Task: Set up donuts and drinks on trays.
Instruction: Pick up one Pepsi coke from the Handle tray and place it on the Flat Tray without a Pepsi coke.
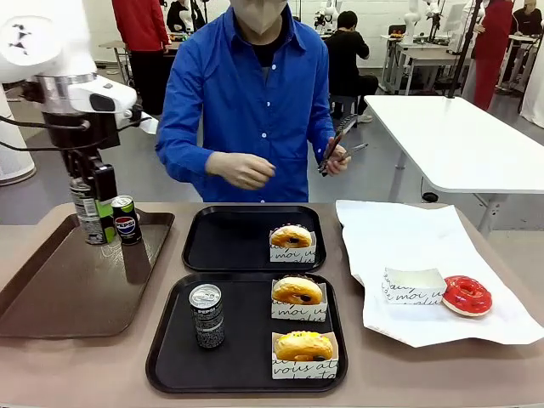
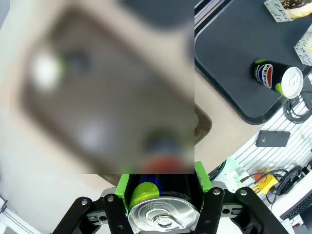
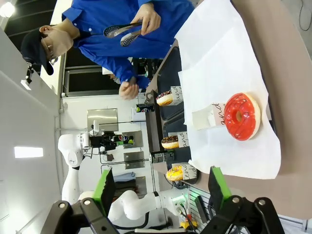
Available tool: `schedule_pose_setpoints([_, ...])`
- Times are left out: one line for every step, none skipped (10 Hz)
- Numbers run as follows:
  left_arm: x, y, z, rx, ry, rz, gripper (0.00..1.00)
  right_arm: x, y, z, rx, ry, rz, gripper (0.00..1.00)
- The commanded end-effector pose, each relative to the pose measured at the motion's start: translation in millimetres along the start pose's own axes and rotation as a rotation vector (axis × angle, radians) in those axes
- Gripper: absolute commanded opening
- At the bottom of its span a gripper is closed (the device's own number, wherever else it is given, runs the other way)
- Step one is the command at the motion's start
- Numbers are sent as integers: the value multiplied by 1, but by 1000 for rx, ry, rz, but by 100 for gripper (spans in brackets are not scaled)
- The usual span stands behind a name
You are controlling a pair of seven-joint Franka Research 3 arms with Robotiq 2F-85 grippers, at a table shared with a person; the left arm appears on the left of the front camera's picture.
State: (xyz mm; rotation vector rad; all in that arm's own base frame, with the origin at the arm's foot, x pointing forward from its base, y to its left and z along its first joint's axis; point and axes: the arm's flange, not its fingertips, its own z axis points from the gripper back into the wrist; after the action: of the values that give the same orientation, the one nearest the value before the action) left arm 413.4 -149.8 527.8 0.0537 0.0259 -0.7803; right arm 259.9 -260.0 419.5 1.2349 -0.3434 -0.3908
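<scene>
My left gripper [image 1: 92, 223] is shut on a slim grey drink can [image 1: 84, 212] at the far end of the brown tray; I cannot tell whether the can touches the tray. Its silver top [image 2: 163, 214] sits between the green pads. The near black tray [image 1: 246, 374] holds another dark drink can [image 1: 206, 314] and two sleeved donuts [image 1: 297, 293] [image 1: 303, 347]. One donut [image 1: 291, 239] lies on the far black tray [image 1: 229, 242]. My right gripper [image 3: 161, 187] is open and holds nothing, off the table edge beyond the white paper.
A Pepsi can [image 1: 126, 219] stands on the long brown tray [image 1: 51, 293] beside the held can. At the right, white paper [image 1: 399, 234] carries an empty sleeve [image 1: 412, 285] and a red-glazed donut [image 1: 466, 295]. The person in a blue shirt holds tongs [image 1: 336, 153] above the far edge.
</scene>
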Motion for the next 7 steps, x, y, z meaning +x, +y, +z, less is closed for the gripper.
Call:
schedule_pose_setpoints([20,1,1,-50,-8,-71,59,2,-1,0,19,-6,11,100])
schedule_pose_setpoints([30,0,0,-63,-10,-96,59,2,-1,0,19,-6,11,100])
schedule_pose_setpoints([39,-1,-2,-86,-16,-120,59,2,-1,0,19,-6,11,100])
schedule_pose_setpoints([46,-5,-6,-102,-29,-138,59,2,-1,0,19,-6,11,100])
schedule_pose_setpoints([56,-10,-11,-113,-47,-152,59,2,-1,0,19,-6,11,100])
schedule_pose_setpoints([71,-14,-17,-105,-56,-161,59,2,-1,0,19,-6,11,100])
schedule_pose_setpoints([86,-16,-23,-100,-51,-168,59,2,-1,0,19,-6,11,100])
